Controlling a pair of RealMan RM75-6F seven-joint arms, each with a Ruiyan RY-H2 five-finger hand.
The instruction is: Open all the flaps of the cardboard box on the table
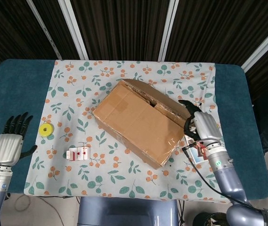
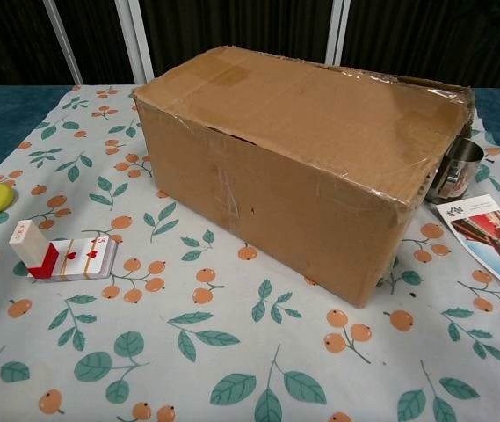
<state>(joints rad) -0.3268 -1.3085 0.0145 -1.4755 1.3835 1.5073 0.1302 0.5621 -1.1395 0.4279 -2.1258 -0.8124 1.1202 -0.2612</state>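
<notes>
A teal surface [image 1: 16, 89] stood in the room. A white cloth [image 1: 124, 181] with oranges and green leaves lay over its middle. Behind it, the wall [image 1: 124, 28] was dark with thin stripes, and white bars [image 1: 77, 28] ran across it. The light was bright and even.

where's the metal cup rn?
The metal cup shows in the chest view at the right, tucked against the far right corner of the cardboard box, just behind the postcard. In the head view the right hand hides it.
</notes>
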